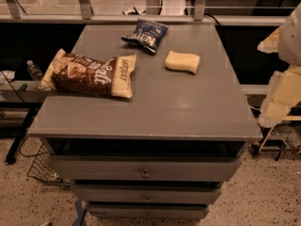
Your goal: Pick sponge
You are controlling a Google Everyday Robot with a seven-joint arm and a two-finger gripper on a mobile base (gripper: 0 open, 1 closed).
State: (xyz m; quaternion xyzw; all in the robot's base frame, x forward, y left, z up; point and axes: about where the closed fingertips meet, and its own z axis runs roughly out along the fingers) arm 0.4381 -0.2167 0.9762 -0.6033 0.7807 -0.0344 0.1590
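Three things lie on the table (178, 109): the sponge (182, 61), a blue bag (146, 34) and a brown bag (89, 74). The sponge lies flat, well to the left of the gripper (283, 86) and clear of both bags. A descent from above across its short side with a light squeeze should suit, since it looks soft. The arm hangs off the table's right edge; the gripper is open.

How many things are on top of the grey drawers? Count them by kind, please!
Snack bags: 2 (brown bag, dark blue bag)
Sponges: 1 (pale yellow sponge)
Total: 3
The gripper is at the right edge of the view, beside the drawers, touching none of them.
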